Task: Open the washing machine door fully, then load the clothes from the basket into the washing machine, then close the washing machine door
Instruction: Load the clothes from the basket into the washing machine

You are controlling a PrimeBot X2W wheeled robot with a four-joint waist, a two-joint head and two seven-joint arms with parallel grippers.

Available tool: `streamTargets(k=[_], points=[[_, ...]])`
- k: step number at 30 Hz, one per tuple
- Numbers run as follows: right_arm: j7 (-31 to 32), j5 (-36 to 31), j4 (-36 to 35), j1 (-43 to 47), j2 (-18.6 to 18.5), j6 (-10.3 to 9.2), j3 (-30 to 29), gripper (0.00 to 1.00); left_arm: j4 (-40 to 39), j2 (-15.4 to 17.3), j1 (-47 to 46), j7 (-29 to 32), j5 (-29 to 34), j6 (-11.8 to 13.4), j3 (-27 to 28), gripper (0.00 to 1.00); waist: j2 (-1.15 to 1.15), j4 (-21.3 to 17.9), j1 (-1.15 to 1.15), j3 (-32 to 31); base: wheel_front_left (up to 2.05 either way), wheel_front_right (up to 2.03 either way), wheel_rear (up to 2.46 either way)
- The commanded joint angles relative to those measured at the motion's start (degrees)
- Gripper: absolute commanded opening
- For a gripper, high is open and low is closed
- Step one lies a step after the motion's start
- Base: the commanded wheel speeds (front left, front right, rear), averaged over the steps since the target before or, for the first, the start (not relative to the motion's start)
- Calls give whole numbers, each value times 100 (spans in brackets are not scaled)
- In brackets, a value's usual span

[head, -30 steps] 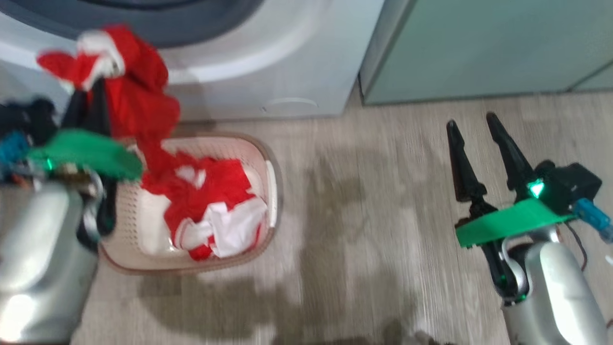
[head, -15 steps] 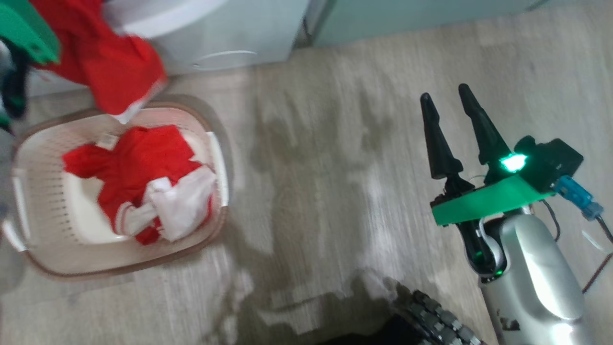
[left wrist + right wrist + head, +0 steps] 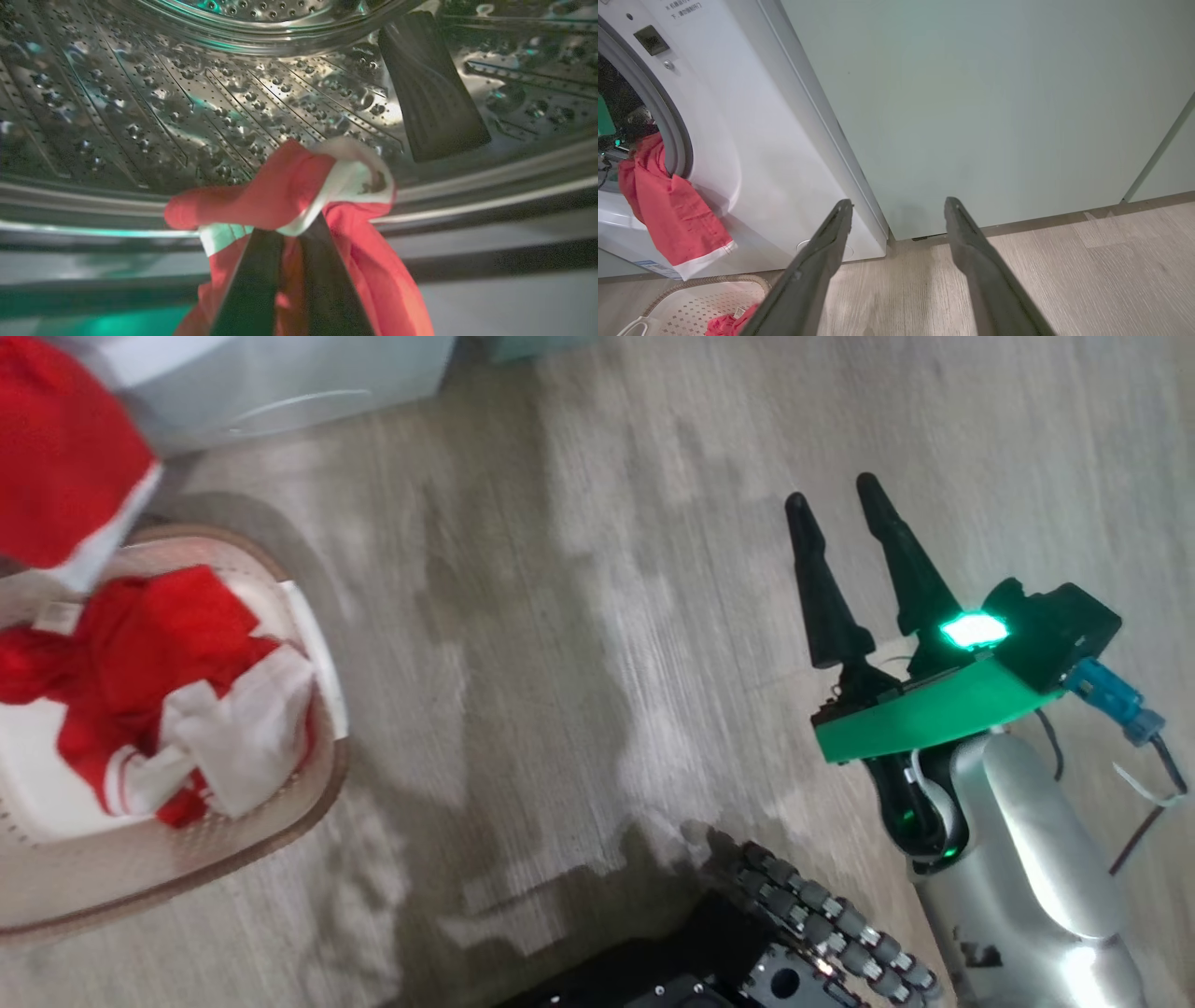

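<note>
My left gripper (image 3: 299, 226) is shut on a red and white garment (image 3: 289, 186), held at the mouth of the washing machine's steel drum (image 3: 187, 102). In the right wrist view that garment (image 3: 668, 210) hangs out of the washing machine (image 3: 752, 140) over its grey gasket (image 3: 668, 116). Its tail (image 3: 56, 476) dangles above the basket (image 3: 317, 775). More red and white clothes (image 3: 140, 653) lie in the basket. My right gripper (image 3: 833, 493) stands open over the bare floor, far right of the basket. The washing machine door is out of view.
A pale green cabinet (image 3: 994, 102) stands right beside the washing machine. My own dark wheeled base (image 3: 775, 933) shows at the bottom of the head view. Wood-look floor (image 3: 560, 616) lies between the basket and my right arm. A dark paddle (image 3: 430, 88) sits inside the drum.
The head camera has swung, so the basket and washer slid to the picture's left. The held garment's tail has come up out of the basket. My right gripper stays open and has sunk a little.
</note>
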Motion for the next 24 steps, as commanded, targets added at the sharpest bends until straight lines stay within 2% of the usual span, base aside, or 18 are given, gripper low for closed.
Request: streamTargets(k=[1, 7, 12, 17, 24], points=[[-51, 50, -205, 17, 10, 0, 131, 100, -146, 395, -305, 8, 26, 11, 189, 0, 0, -137, -1, 119, 0, 0, 0], [-52, 134, -295, 28, 10, 0, 216, 100, -171, 687, -713, -152, 196, 146, 223, 0, 0, -319, -1, 309, 0, 0, 0], [-52, 225, -376, 15, 10, 0, 279, 100, -184, 878, -1036, -752, 410, 252, 267, 0, 0, -467, -1, 429, 0, 0, 0], [-52, 270, -474, 20, 10, 0, 289, 100, -218, 941, -1318, -1591, 572, 283, 327, 0, 0, -520, -1, 519, 0, 0, 0], [-52, 294, -489, -14, 10, 0, 304, 100, 300, 869, -1182, -1685, 500, 207, 291, 0, 0, -444, -1, 568, 0, 0, 0]])
